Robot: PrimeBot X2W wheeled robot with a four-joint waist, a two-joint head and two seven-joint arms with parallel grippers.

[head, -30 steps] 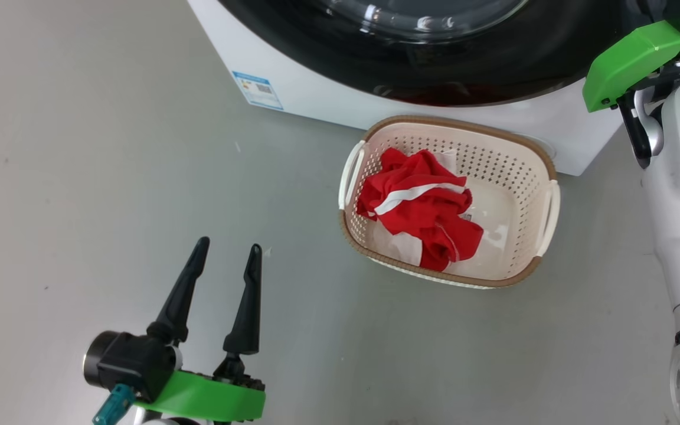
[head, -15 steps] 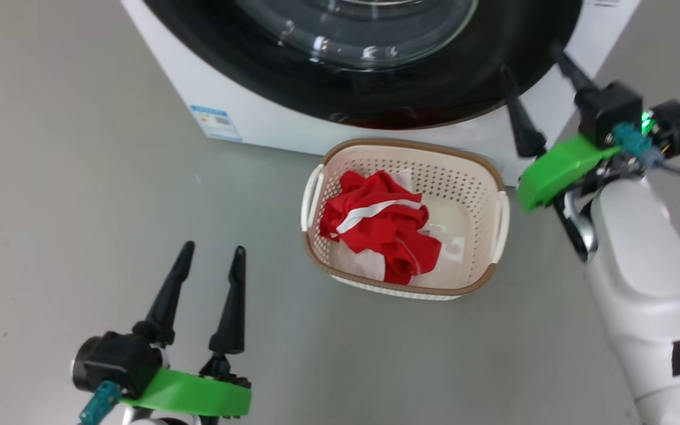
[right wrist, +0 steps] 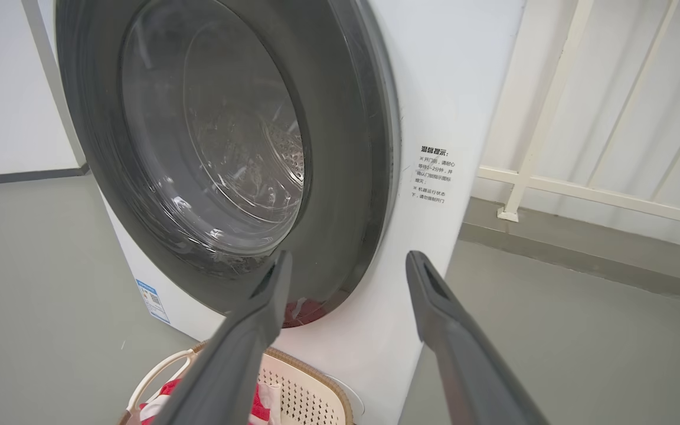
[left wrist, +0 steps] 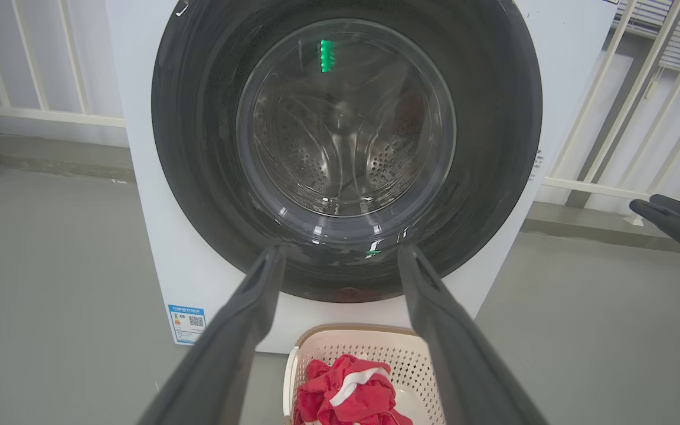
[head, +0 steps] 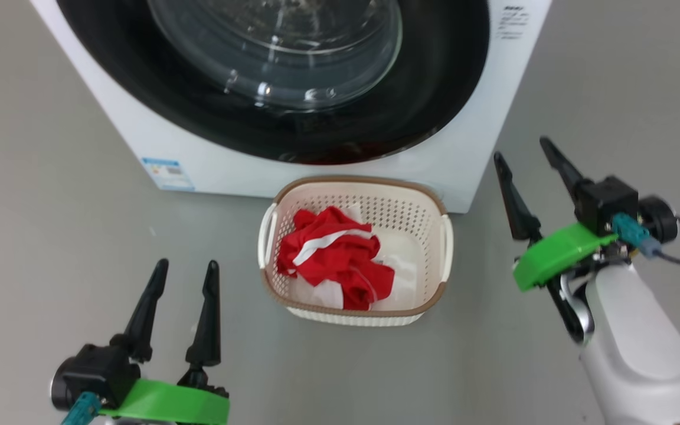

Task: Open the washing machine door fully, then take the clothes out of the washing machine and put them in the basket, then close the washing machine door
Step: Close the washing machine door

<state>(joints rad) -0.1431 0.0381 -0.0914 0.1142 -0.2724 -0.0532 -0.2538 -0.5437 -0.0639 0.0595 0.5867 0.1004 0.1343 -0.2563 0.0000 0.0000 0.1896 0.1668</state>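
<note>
**Change.** The head view has shifted as a whole since the earlier pictures, so we do not record the fuller sight of the washing machine (head: 228, 159) as a move of the things.

- At 7 o'clock the left gripper (head: 188, 264) keeps its pose above the floor (head: 51, 206), jaws apart and holding nothing.
- At 12 o'clock the washing machine door (head: 434, 88) sits flush against the cabinet, as it did a second ago.
- At 3 o'clock the right gripper (head: 520, 147) now stands clear of the machine's corner, jaws apart and empty. Half a second ago its fingers (head: 514, 200) overlapped the door's rim.

**Meaning.** We judge the closing push finished and the arm drawn off. The door looks shut. The clothes (head: 334, 260) lie in the basket (head: 352, 179), which stands just in front of the machine at 6 o'clock of the door. Through the glass in the left wrist view the drum (left wrist: 340, 147) reads as bare steel. All three steps appear done.

**Count, left to right.**
- One left gripper with two fingers.
- One blue label (head: 166, 173).
- One washing machine, one door and one drum.
- One basket with two white handles (head: 267, 236).
- One red-and-white heap in the basket's 9 o'clock half. We cannot tell how many garments it holds.
- One printed notice (head: 510, 23).
- One right gripper with two fingers.
</note>
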